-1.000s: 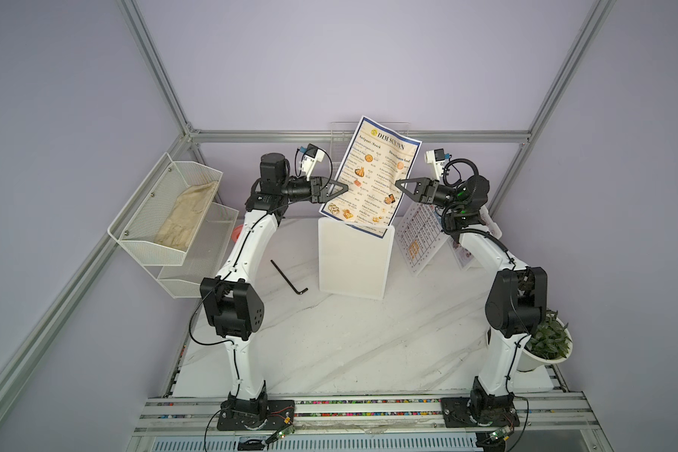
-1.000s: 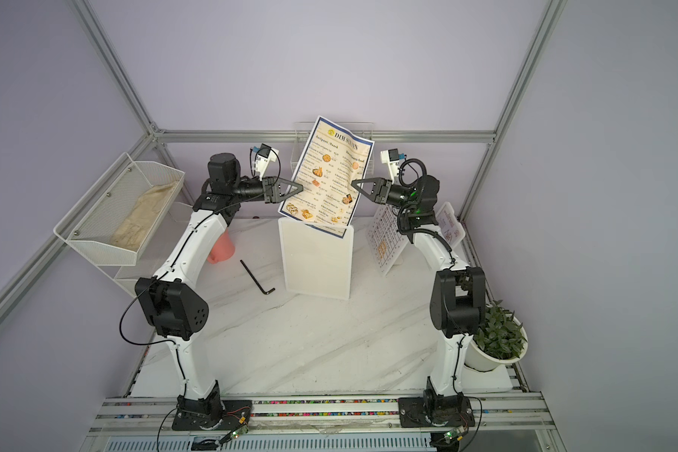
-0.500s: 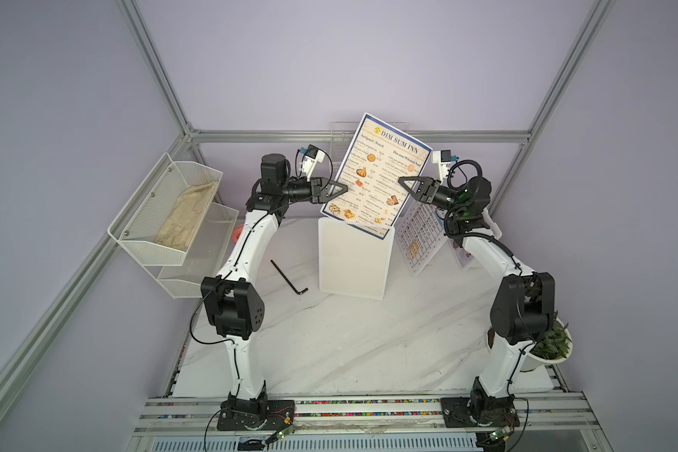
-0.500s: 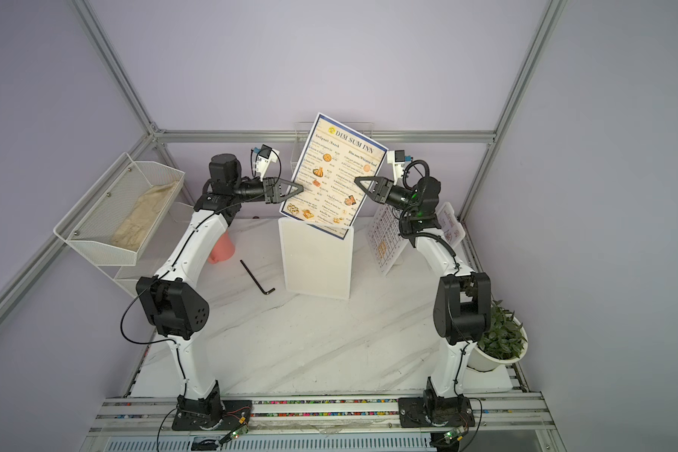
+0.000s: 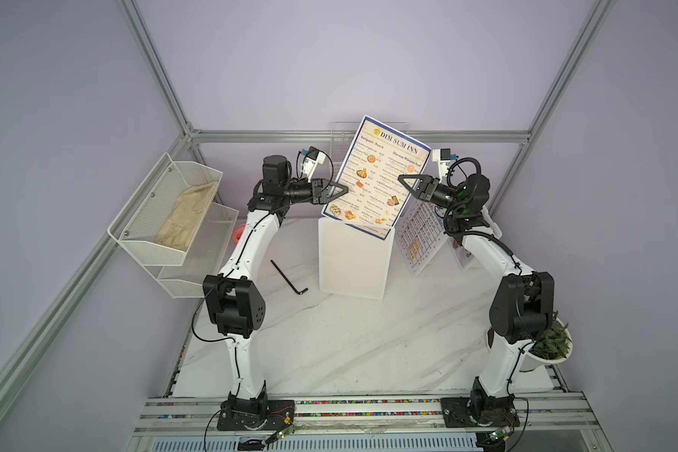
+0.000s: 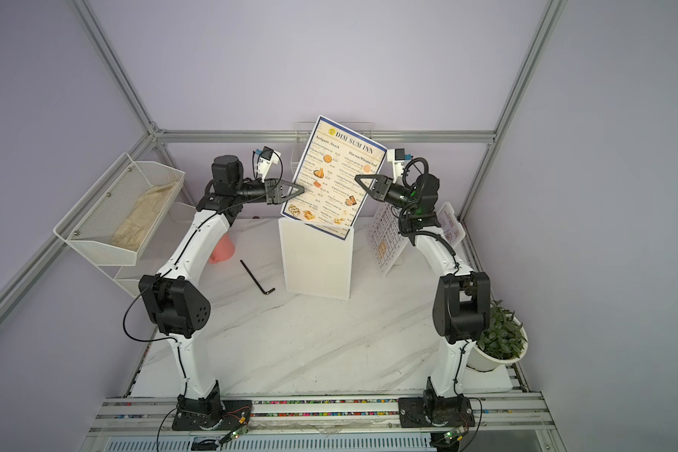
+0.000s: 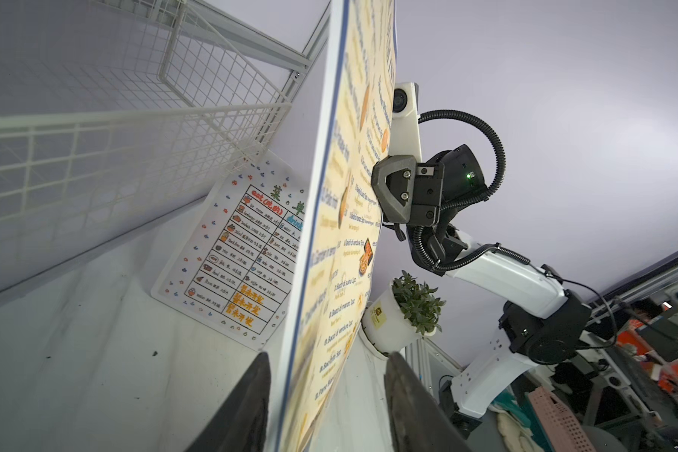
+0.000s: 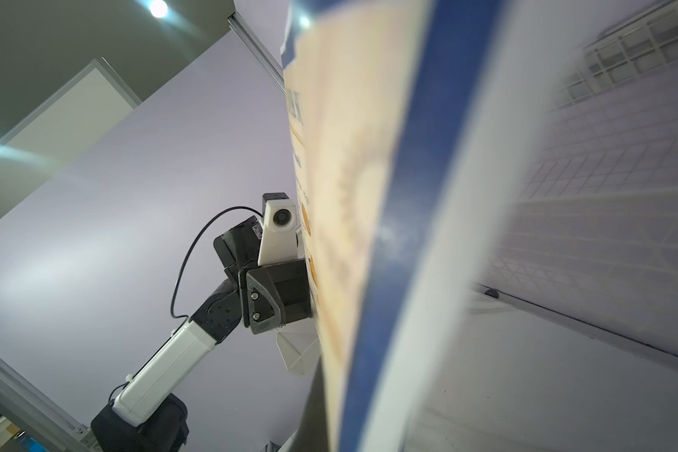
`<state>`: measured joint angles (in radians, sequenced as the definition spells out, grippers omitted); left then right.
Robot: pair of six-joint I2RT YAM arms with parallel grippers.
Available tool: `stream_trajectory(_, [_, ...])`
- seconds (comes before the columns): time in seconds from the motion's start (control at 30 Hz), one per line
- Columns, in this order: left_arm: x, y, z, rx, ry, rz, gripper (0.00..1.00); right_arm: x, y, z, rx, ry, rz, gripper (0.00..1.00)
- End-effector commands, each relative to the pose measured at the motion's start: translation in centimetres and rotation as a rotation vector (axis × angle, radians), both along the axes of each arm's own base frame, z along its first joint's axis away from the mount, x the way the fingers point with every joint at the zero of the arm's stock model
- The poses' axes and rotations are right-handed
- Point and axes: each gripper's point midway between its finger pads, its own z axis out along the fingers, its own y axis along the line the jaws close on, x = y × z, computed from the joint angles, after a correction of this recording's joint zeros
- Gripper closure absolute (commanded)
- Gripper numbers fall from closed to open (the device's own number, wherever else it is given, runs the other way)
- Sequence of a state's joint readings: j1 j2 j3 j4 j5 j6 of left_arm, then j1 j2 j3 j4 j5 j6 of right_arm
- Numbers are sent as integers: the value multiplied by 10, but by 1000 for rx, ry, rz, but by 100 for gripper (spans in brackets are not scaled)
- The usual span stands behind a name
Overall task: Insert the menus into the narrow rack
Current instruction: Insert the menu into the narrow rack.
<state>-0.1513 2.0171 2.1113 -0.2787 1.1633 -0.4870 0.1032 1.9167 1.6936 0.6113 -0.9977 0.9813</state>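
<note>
I'm clamping the DIM SUM INN menu (image 5: 376,172) in the right gripper (image 5: 401,179), left gripper (image 7: 329,357) straddling it with parted jaws

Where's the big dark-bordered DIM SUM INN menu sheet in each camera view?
In a top view: the dark-bordered DIM SUM INN menu sheet, tilted, at centre.
In a top view: the sheet, also at centre.
Left wrist: the sheet edge-on, down the middle.
Right wrist: the sheet blurred, filling the middle.
Shared landmark: the white wire rack behind it.
</note>
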Motion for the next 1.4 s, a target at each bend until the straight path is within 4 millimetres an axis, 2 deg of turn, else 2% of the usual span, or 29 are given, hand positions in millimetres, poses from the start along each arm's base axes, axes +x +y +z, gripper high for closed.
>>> stream_trajectory(0.0, [-6,1,21,-7,-74,-2,45,-5,9,4,-30,-24,63,99])
stream_trajectory(0.27, [-2,3,19,-3,-69,16,40,-16,14,11,-60,-48,140,100])
stream_trajectory(0.4, [-1,5,17,10,-67,30,39,-15,16,11,-74,-39,159,100])
stream_trajectory(0.77, [-5,5,26,6,-89,18,37,-4,19,11,-140,-48,119,100])
stream_trajectory(0.9, [-3,4,24,5,-82,19,37,3,17,7,-170,-42,72,100])
stream_trajectory(1.37, [1,4,23,4,-72,28,36,9,16,6,-222,-53,51,100])
